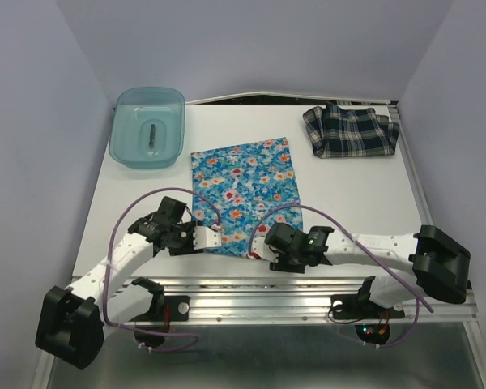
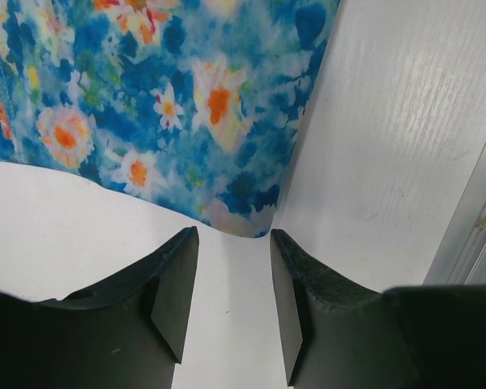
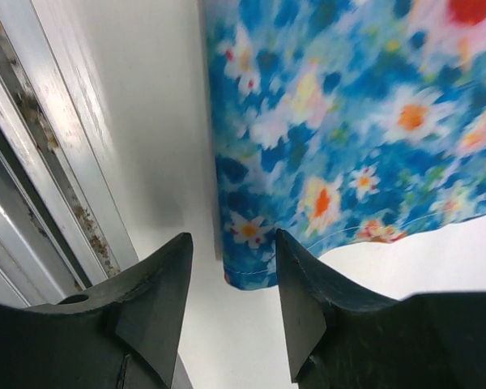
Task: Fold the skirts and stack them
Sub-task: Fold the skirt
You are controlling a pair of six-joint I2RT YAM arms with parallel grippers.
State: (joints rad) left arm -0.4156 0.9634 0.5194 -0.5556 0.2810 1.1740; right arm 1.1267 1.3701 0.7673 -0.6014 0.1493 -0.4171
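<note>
The bright blue floral skirt point(image 1: 243, 190) lies spread flat in the middle of the table. The dark plaid skirt point(image 1: 348, 131) sits bunched at the back right. My left gripper point(image 1: 219, 240) is at the floral skirt's near left corner. In the left wrist view it point(image 2: 233, 235) is open, with the skirt's corner point(image 2: 241, 220) just beyond the fingertips and bare table between them. My right gripper point(image 1: 256, 253) is at the near right corner. It point(image 3: 232, 237) is open, and the hemmed corner point(image 3: 251, 271) lies low between its fingers, not pinched.
A translucent teal bin point(image 1: 148, 127) stands at the back left with a small dark item inside. The metal rail point(image 1: 308, 292) that carries the arm bases runs along the near edge, close behind both grippers. Purple cables loop over the arms.
</note>
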